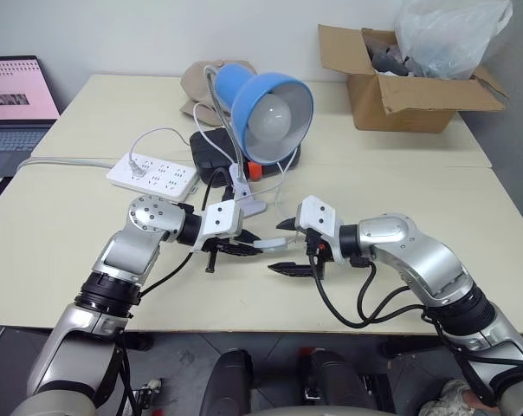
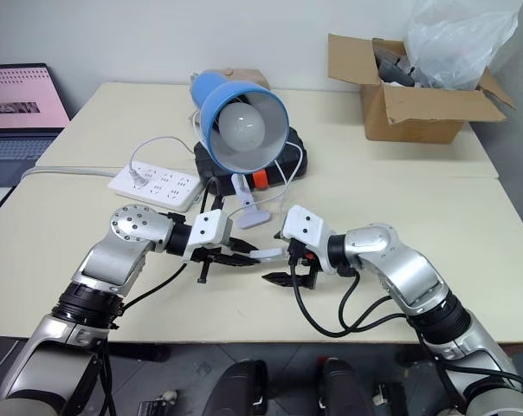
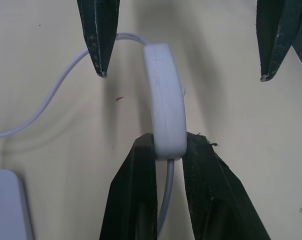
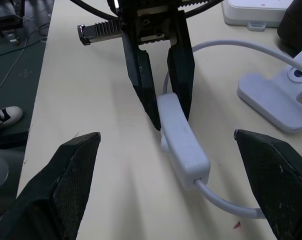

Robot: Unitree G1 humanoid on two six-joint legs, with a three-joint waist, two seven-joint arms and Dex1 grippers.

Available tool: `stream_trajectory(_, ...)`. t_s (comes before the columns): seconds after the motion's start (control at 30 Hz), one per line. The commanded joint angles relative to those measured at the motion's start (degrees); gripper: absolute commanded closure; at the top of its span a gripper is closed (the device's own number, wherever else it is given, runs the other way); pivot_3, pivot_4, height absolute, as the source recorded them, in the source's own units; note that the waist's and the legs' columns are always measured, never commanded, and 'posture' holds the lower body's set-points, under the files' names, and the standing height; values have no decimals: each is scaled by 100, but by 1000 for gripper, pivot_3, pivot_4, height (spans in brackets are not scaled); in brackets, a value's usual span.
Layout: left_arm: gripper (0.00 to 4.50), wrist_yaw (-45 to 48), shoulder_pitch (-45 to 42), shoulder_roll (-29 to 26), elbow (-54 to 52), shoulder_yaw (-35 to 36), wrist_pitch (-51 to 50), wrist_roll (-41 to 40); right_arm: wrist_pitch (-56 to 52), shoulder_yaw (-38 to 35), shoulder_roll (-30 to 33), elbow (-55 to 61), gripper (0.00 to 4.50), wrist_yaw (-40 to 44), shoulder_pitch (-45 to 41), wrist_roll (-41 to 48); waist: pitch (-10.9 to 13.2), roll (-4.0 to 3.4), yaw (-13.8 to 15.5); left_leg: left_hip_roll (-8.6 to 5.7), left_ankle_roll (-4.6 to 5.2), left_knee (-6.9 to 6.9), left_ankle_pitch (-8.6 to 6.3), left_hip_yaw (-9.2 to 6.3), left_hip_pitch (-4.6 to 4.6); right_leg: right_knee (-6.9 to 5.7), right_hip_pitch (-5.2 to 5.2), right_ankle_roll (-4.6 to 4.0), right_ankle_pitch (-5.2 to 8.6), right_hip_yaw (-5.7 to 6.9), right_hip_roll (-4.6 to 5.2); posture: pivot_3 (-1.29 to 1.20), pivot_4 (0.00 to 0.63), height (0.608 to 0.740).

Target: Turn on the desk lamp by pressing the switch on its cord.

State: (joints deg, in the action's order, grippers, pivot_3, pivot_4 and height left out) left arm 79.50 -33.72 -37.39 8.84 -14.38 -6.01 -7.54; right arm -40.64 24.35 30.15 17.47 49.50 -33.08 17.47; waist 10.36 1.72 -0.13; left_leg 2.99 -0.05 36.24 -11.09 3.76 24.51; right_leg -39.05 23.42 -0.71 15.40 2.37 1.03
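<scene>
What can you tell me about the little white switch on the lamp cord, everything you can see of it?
The switch is a small white oblong of smooth plastic with rounded ends and a seam along its side. The thin white cord leaves both ends. The left end effector is shut on one end, holding it just above the cream table. Its free end points toward the open right end effector, whose fingers stand to either side without touching. Whether it is on cannot be told.

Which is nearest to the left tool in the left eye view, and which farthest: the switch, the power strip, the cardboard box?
1. The switch, held at the left tool.
2. The power strip, behind it, leftward.
3. The cardboard box, far right corner.
</scene>
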Motion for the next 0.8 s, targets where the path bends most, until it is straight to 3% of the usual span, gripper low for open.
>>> stream_trajectory(0.03,4105,-8,-16,-4,-173,14,45,-57,178,-9,-70,5,0,65,-93,-107,0,0,0,0,0,0,0,0,0,0,0,0,0,0,0,0,150,740)
stream_trajectory(0.3,4105,-7,0,-9,-214,22,54,-78,373,40,-200,-266,0,105,-121,-350,0,0,0,0,0,0,0,1,0,0,0,0,0,0,0,0,150,740)
stream_trajectory(0.4,4105,-16,-7,0,-220,26,52,-81,462,64,-200,-349,514,139,-120,-442,0,0,0,0,0,1,0,1,0,0,0,0,0,-1,0,0,150,740)
stream_trajectory(0.8,4105,-51,-29,8,-263,45,31,-81,811,110,-205,-529,3499,284,-88,-764,0,0,0,0,0,1,0,1,0,0,0,0,0,-1,0,0,150,740)
